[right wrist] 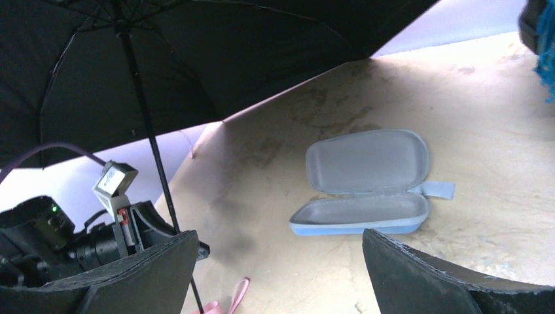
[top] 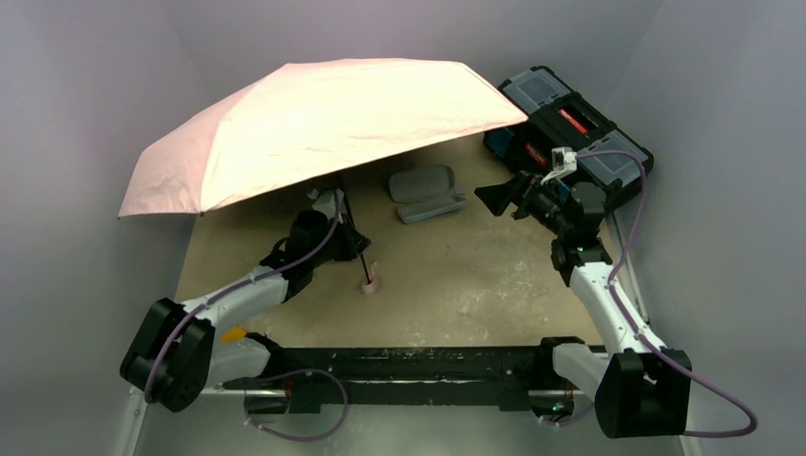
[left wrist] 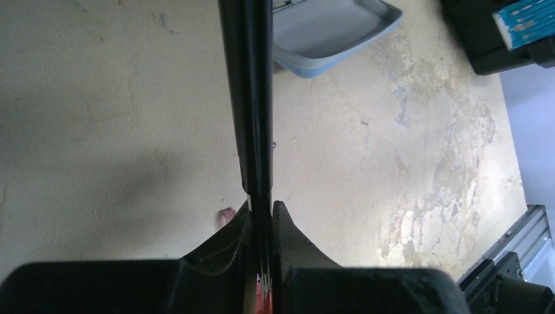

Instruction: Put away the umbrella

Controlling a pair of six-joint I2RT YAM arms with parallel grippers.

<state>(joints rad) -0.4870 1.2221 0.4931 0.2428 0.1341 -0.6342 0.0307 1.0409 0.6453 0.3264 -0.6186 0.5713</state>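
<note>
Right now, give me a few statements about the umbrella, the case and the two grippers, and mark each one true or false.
1. The umbrella is spread open. True.
2. The left gripper is open beside the shaft. False: it is shut on the thin black shaft.
3. The grey case lies open on the table. True.
4. The right gripper holds the grey case. False: its jaws stand open and empty, apart from the case.

Grey case (top: 426,193) open on table (top: 475,275); black toolbox (top: 568,128), perhaps, far right.
</note>
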